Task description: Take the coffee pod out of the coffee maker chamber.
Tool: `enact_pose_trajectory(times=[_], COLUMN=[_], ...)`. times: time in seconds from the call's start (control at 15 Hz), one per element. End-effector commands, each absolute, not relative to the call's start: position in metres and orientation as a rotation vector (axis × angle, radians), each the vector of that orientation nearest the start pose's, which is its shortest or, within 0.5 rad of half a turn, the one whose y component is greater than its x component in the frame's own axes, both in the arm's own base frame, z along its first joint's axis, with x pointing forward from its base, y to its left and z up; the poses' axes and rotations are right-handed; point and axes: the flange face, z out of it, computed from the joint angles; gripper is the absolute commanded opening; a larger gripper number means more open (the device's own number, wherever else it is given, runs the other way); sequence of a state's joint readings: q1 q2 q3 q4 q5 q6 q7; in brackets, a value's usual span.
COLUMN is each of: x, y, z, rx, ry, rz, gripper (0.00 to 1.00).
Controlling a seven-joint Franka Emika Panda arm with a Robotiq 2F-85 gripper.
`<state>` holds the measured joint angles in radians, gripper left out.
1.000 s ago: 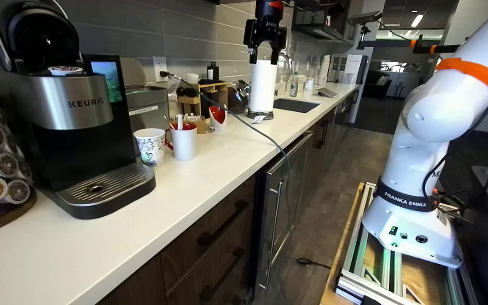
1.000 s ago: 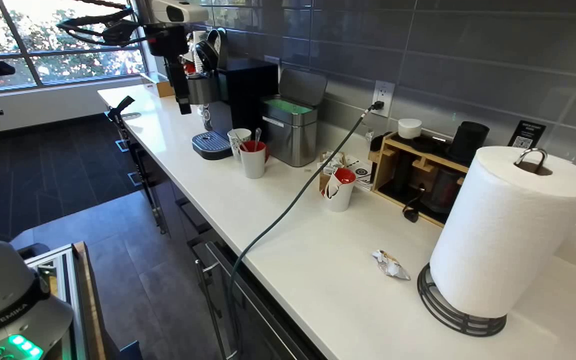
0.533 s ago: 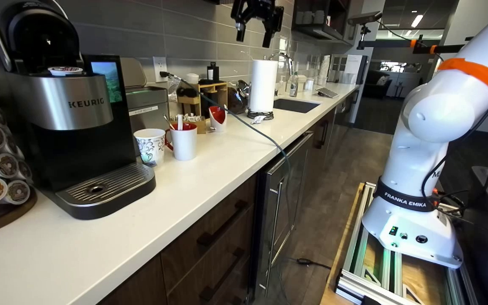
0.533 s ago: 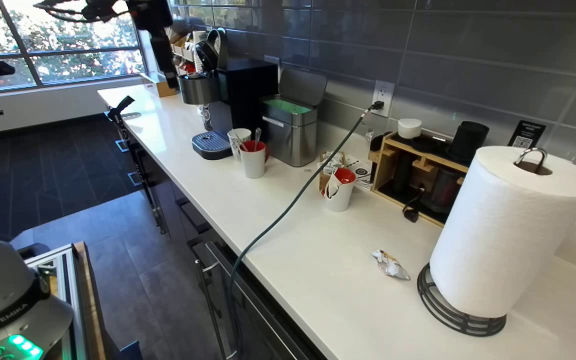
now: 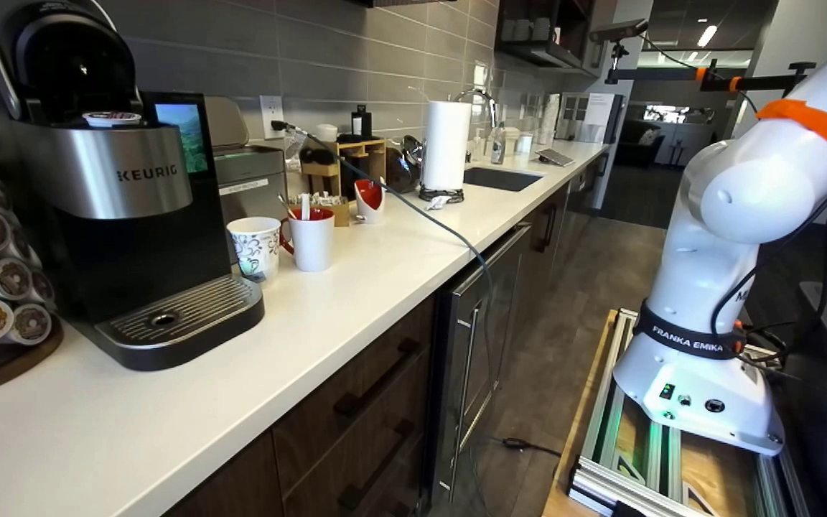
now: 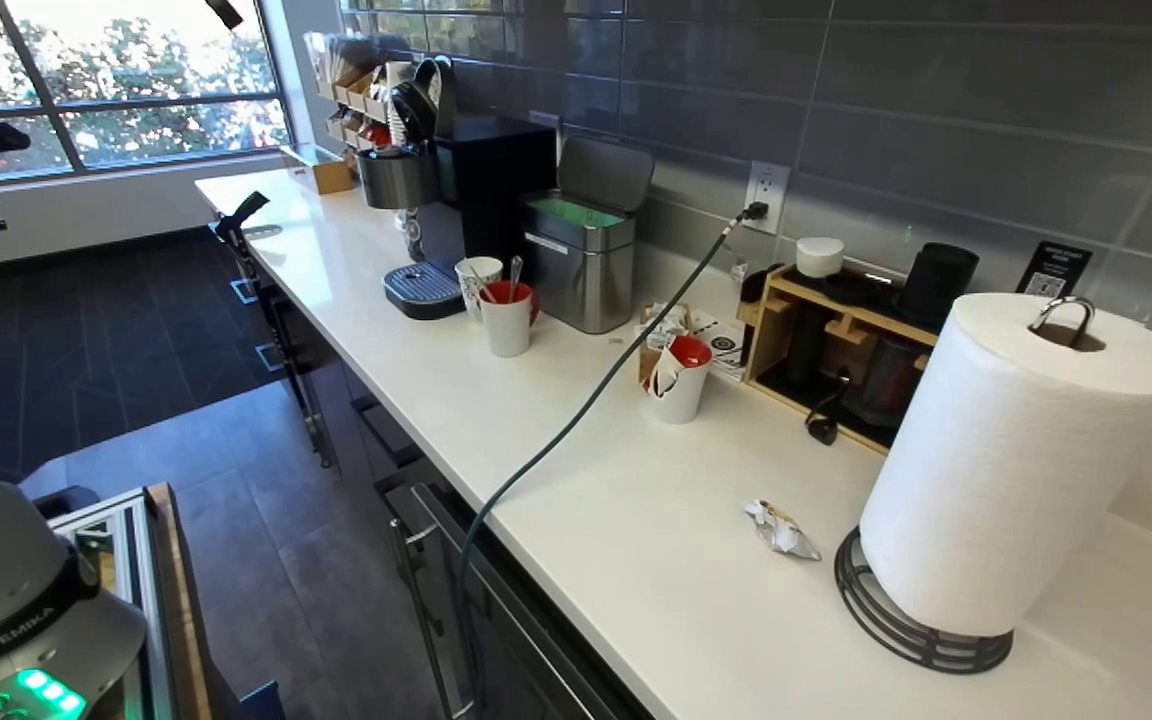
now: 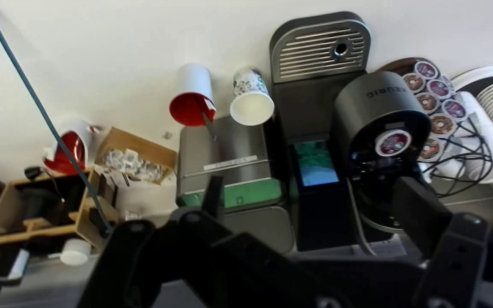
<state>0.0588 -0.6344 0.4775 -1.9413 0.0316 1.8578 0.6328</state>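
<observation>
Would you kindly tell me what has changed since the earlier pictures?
The tool has risen: across the exterior views, only a fingertip remains visible, at a top edge. Nothing was gripped or released. The tool stays open, and the coffee pod still sits in the open coffee maker.

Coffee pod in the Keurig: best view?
Wrist view: coffee pod seen from above as a full disc. An exterior view shows the pod nearly edge-on; in an exterior view with the coffee maker distant, I can't distinguish the pod.
</observation>
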Motion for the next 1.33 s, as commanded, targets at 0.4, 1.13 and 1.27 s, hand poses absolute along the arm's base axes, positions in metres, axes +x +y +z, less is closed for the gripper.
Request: enact_pose_trajectory(times=[0.4,1.13,1.27], x=[0.297,0.327,0.344], y=[0.315,0.352,0.365], z=[0.781,0.788,0.788], rx=[-3.078,-3.014,-3.016], ry=[-0.294,-0.395,-0.467], rz=[-0.96,-0.936,-0.907], gripper=[1.0,1.0,1.0])
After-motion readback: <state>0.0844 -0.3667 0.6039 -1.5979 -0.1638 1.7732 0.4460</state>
